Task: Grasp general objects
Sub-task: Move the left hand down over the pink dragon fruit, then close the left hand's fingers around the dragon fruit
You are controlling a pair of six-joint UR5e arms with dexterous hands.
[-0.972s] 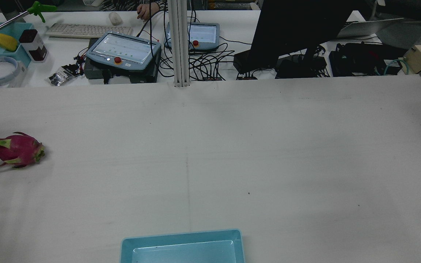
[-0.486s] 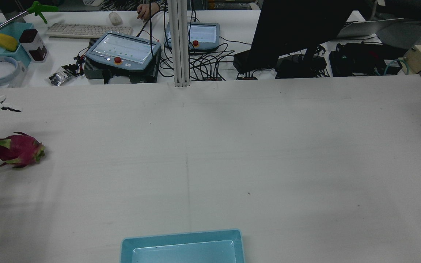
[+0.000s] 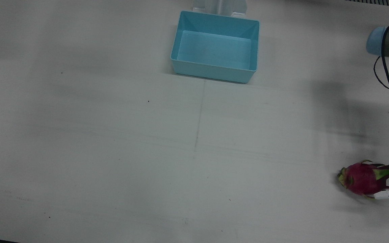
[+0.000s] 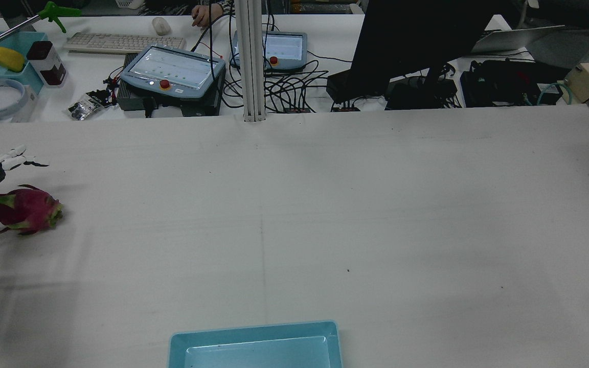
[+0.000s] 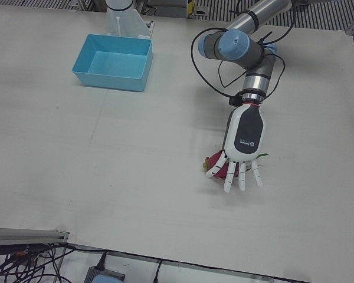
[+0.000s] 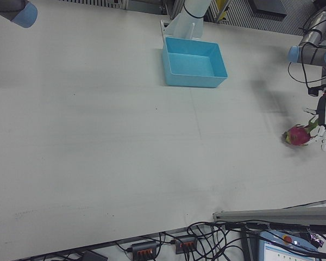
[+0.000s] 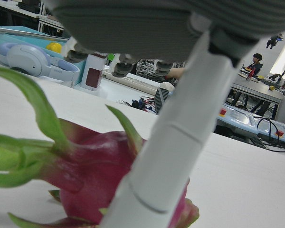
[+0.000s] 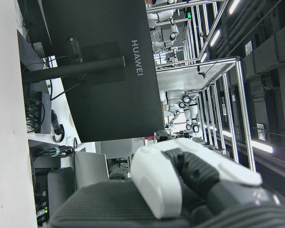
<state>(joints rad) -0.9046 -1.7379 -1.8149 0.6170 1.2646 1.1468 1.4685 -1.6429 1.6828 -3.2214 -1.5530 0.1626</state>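
1 dragon fruit lies on its side on the white cloth-covered table, on the robot's left side, well apart from the bin. Its skin is smooth and magenta, oval in outline, with curled green scale-like leaves trailing from one end; the left hand view shows those leaves glossy and pointed.

The left hand hangs directly over the fruit, palm down. It has a hard white plastic shell with a black panel on its back, and its slim segmented white fingers are spread apart, pointing toward the near edge and straddling the fruit; whether any of them touch the skin cannot be told. In the left hand view, 1 white finger crosses in front of the fruit.

1 light blue plastic bin, rectangular with sloping walls, sits at the far middle of the table.

The right hand shows only in its own camera; whether it is spread or closed cannot be told.
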